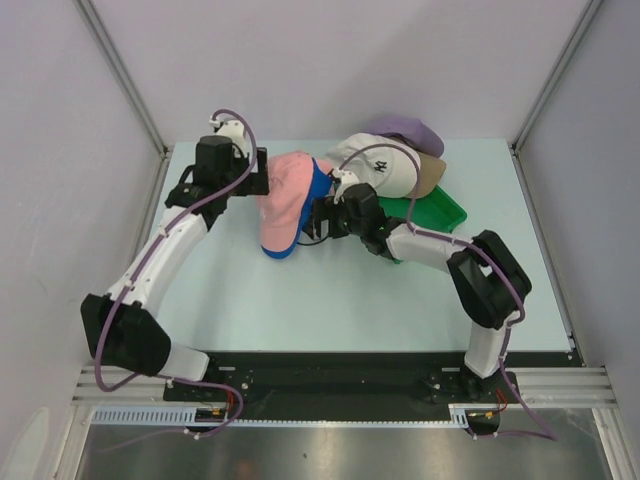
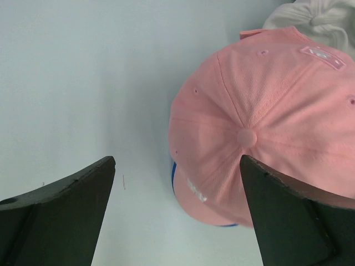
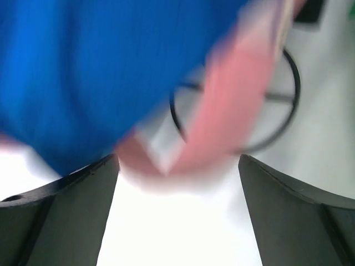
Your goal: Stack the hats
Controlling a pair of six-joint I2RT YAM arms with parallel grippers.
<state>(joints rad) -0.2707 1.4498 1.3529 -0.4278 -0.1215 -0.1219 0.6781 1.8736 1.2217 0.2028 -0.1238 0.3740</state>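
Blue cap point(image 1: 318, 190) mostly buried under pink cap point(image 1: 285, 200), only edge strips showing. Tan cap point(image 1: 433, 176) largely under white cap point(image 1: 385, 160); lavender cap point(image 1: 405, 130) half behind it. White cap's logo too small to read. Right wrist view badly smeared; wire ring point(image 3: 292, 83) part-covered. Green tray point(image 1: 447, 212) part-hidden by right arm point(image 1: 440, 250).

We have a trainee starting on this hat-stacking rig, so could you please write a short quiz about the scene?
1. True or false: the pink hat lies on top of the blue hat.
2. Which hat bears a dark logo? A) lavender hat B) white hat C) tan hat
3. Fill in: the left pincer and the right pincer both stand ____.
Key: 1 true; 2 B; 3 open.
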